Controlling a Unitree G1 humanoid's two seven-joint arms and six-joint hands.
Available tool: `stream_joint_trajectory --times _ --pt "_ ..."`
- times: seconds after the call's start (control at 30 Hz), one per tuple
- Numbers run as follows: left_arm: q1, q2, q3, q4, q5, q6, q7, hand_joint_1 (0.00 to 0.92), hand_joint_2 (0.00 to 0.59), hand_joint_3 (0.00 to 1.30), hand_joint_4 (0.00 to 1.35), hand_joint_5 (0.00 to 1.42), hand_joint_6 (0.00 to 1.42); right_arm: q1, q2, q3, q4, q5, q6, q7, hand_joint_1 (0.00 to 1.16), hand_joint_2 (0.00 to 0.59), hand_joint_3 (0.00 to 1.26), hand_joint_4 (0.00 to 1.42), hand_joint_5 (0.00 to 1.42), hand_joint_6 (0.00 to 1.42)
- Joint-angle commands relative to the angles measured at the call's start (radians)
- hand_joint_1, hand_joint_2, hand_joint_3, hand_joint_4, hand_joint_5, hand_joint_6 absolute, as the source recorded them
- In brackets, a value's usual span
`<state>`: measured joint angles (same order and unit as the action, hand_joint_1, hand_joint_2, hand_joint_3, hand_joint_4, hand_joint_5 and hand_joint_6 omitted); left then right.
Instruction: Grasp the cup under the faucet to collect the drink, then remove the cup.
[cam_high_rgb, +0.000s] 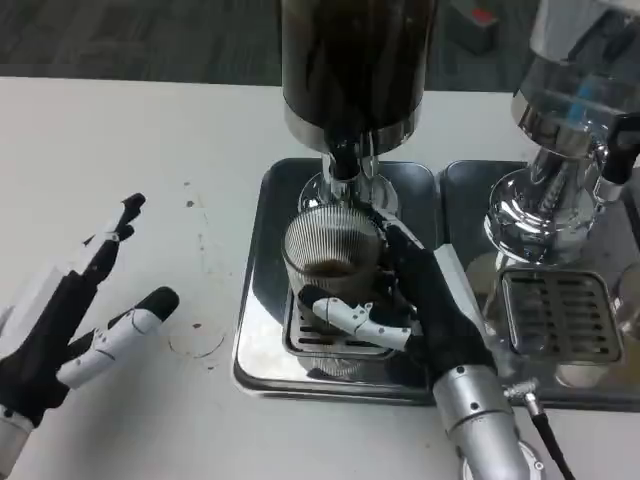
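Fingers (350, 318) wrap cup (330, 250) under faucet (343, 160).

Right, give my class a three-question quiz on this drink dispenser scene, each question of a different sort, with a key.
1. True or false: the right hand holds the ribbed glass cup under the faucet.
2. Which hand hovers over the white table with fingers spread, holding nothing? A) left hand B) right hand
3. Fill in: the cup stands on a slotted drip grate inside a metal ____.

Key: 1 true; 2 A; 3 tray
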<state>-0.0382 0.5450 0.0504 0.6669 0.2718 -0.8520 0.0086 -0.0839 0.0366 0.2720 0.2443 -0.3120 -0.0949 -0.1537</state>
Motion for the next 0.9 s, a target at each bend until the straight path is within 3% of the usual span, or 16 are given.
stream_joint_trajectory --times 0.03,0.53,0.9 --pt "0.02 -0.002 0.003 -0.015 -0.013 0.009 -0.004 0.0 0.142 0.03 0.0 0.06 0.0 0.003 0.017 -0.002 0.023 -0.001 0.0 -0.019 0.92 0.199 0.24 0.39 0.36 0.47" --pt "0.028 -0.007 -0.002 -0.022 -0.012 0.02 -0.01 0.0 0.145 0.03 0.0 0.06 0.0 0.009 0.036 -0.013 0.023 -0.006 -0.04 -0.099 0.99 0.229 0.45 0.5 0.47 0.63" --pt "0.028 -0.01 -0.004 -0.02 -0.017 0.022 -0.017 0.0 0.147 0.04 0.0 0.06 0.0 0.002 0.045 -0.029 0.017 0.008 -0.061 -0.116 1.0 0.226 0.5 0.52 0.53 0.7"
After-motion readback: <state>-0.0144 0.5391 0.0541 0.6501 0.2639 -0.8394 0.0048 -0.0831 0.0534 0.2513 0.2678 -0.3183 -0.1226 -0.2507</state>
